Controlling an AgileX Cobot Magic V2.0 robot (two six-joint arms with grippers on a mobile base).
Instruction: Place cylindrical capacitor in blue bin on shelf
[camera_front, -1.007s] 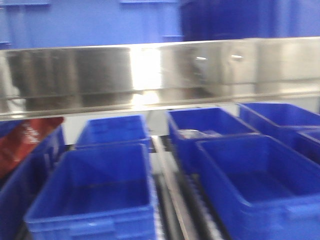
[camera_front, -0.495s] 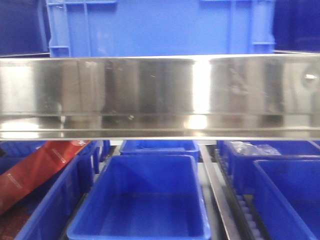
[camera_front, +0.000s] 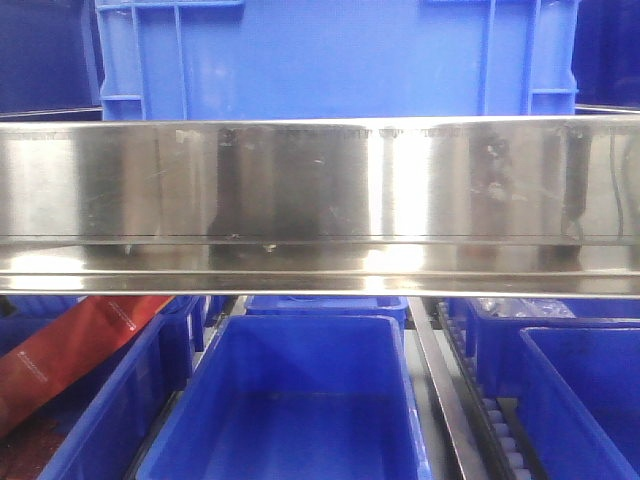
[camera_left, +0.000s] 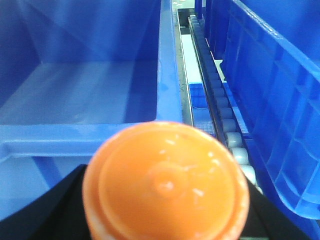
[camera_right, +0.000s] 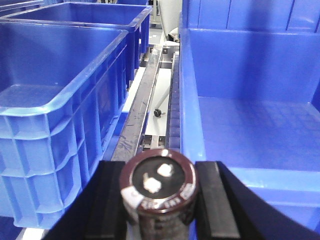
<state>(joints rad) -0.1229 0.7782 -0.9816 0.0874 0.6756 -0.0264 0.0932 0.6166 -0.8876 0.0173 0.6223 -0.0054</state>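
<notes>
My right gripper (camera_right: 159, 196) is shut on the cylindrical capacitor (camera_right: 158, 184), a dark brown can with two silver terminals on its end, held between the black fingers (camera_right: 113, 200). It sits over the gap between two blue bins, with one empty blue bin (camera_right: 250, 105) just to its right. My left gripper (camera_left: 165, 210) is shut on an object with a round orange cap (camera_left: 165, 182), in front of an empty blue bin (camera_left: 85, 80). The shelf's shiny steel front rail (camera_front: 320, 190) spans the front view. Neither gripper shows there.
A large blue crate (camera_front: 330, 60) stands on the upper tier. Below the rail are several blue bins (camera_front: 300, 400). A red package (camera_front: 70, 345) lies in the left one. Roller tracks (camera_left: 220, 105) and a metal divider (camera_right: 142, 110) run between bins.
The front view has swung left and closer: the rail now runs level across the frame, and one empty bin is centred below it.
</notes>
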